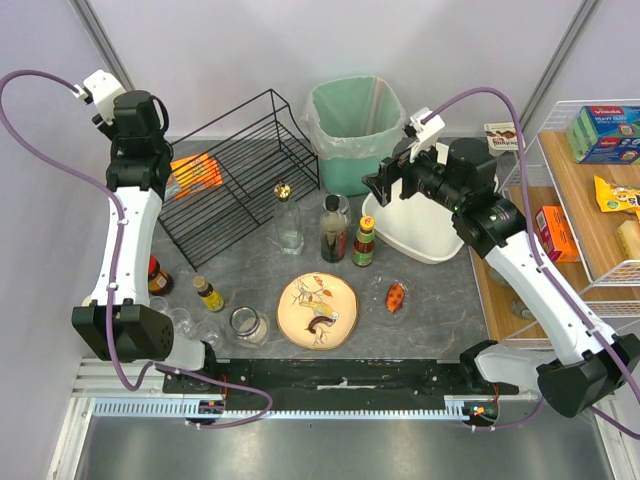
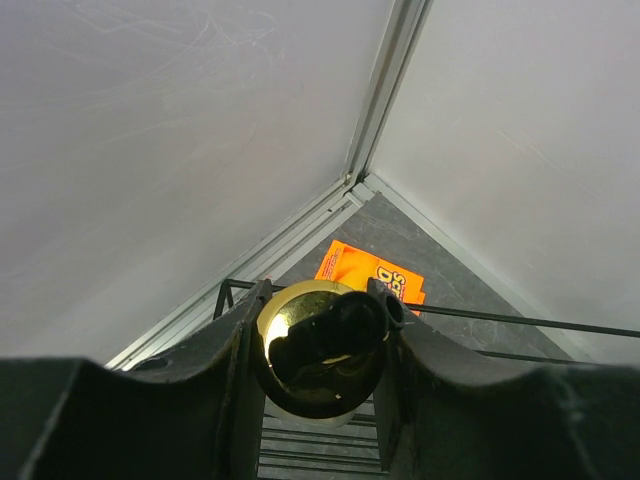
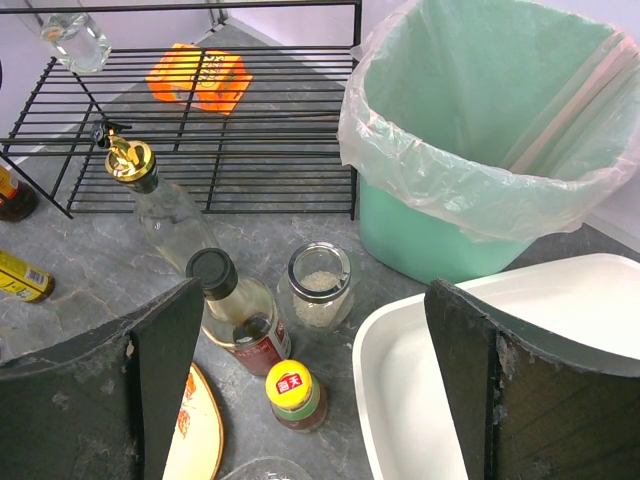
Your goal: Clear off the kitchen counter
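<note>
Counter [image 1: 250, 275] mottled grey, left jaws clamping gold-capped bottle [image 2: 300, 345]

Blue box [image 1: 605, 135] reads "HEAVY DUTY" (faintly); others blurred.

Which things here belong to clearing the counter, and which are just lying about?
Job: kitchen counter; plate; dark sauce bottle; yellow-lidded bottle; gold-capped item between the left fingers.
Lying about: blue box, orange box, both on the shelf.
</note>
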You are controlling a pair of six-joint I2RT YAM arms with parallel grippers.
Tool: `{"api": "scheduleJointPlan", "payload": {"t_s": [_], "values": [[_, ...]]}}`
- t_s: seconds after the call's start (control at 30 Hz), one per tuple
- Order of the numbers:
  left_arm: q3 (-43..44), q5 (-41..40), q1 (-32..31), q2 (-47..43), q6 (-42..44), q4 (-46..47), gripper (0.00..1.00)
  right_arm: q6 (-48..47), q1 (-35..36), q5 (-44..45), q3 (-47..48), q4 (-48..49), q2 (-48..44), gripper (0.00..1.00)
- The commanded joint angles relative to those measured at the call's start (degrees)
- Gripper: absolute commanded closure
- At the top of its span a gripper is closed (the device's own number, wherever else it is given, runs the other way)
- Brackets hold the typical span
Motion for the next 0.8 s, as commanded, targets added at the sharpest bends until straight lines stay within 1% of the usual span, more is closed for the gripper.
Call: {"api": "scheduleJointPlan", "payload": {"t_s": [0.0,0.03,0.1,0.23,0.27,0.33,0.5,0.67,0.77], "values": [[2.68,-3.31,-0.77,-0.45,2.88,4.22,0.68,-0.27,0.19,0.84,-0.74,1.82,-1.8,0.02],[2.42,-3.49,-0.77,-0.54,2.53,3.96,0.66,-0.18,0.19,0.75,-0.82,1.65,-1.89,0.02],[1.71,-4.19,-0.68,-0.63,1.57,3.25,0.59,-0.18,0.19,0.83,-1.09,1.73,-1.97,0.02],[-0.04,-4.81,-0.68,-1.15,0.42,2.9,0.53,-0.36,0.19,0.83,-1.18,1.38,-2.06,0.02],[-0.31,-4.9,-0.68,-1.24,0.24,2.81,0.47,-0.36,0.02,0.84,-1.0,1.29,-2.06,0.02],[-0.66,-4.9,-0.68,-1.24,-0.02,2.46,0.37,-0.44,0.11,0.75,-1.0,1.12,-2.15,0.02],[-0.4,-4.9,-0.68,-1.68,-0.37,1.32,0.22,-0.62,0.19,0.83,-0.65,0.77,-2.24,0.02],[1.79,-4.02,-0.77,-3.78,0.59,-0.52,0.11,-0.8,0.19,0.75,0.23,0.15,-2.15,0.02],[2.94,-2.44,-0.68,-5.8,2.7,-0.97,0.08,-0.97,0.11,0.31,0.84,-0.29,-1.89,0.02]]}}
